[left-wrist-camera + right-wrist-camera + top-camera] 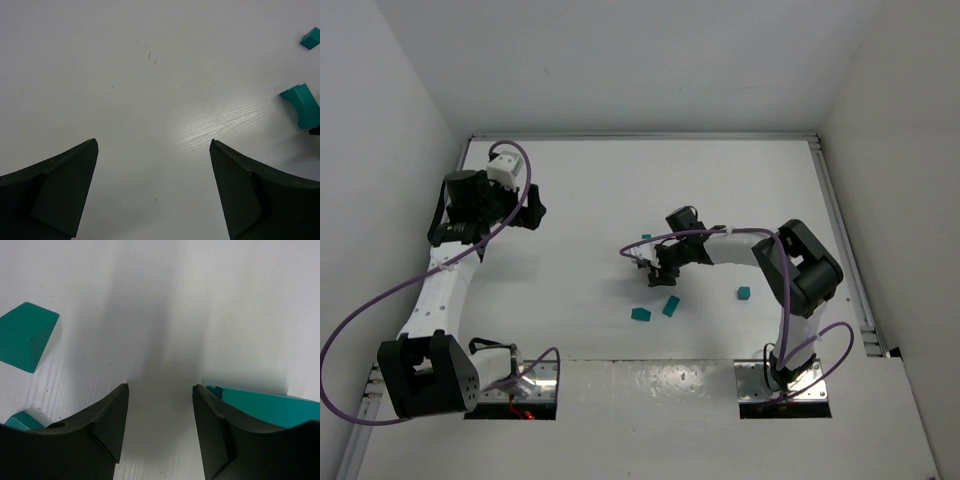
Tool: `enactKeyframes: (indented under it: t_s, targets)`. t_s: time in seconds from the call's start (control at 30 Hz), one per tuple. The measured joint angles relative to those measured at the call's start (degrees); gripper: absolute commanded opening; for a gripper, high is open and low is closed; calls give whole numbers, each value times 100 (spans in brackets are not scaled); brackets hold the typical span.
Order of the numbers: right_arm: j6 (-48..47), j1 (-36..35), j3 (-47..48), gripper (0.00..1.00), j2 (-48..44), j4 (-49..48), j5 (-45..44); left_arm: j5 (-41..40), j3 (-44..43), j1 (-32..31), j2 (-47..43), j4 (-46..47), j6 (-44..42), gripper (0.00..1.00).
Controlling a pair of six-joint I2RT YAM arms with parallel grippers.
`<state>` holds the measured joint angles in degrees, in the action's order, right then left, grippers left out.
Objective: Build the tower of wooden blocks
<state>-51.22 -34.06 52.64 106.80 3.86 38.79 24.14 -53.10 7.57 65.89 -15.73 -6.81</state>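
- The right fingers (pixel 107 425) stand partway apart. Only bare white desk (pixel 165 300) shows in the gap, so they pinch nothing.
- Only the right wrist view shows what lies close around them. A teal bar (pixel 265 407) sits just outside the finger on that view's right, partly hidden behind it. A chunky block (pixel 25 335) lies apart at upper left, and the corner of a third piece (pixel 20 421) peeks from behind the other finger.
- The left fingers (pixel 70 185) are spread wide over bare desk and hold nothing.
- The left wrist view alone catches two teal pieces at its right edge. These are a small block (pixel 311 38) and a notched block (pixel 301 105) with a curved hollow, both well clear of the fingers.
- Only the overhead view gives the layout. The right fingers hang near the desk's middle, and the left fingers are well off toward the far left.
- Four wood blocks show there, each lying singly on the desk:
  - the far block (pixel 646 237), beyond the right fingers;
  - two near blocks (pixel 640 314) on the near side, close together;
  - a lone block (pixel 744 293), off to the right.
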Motion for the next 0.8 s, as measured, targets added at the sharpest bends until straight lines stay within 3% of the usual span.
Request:
enactKeyframes:
  t_s: [0.8]
  targets:
    - [-81,105,-92,58,-50,4,70,22,0,0,0,0,0,100]
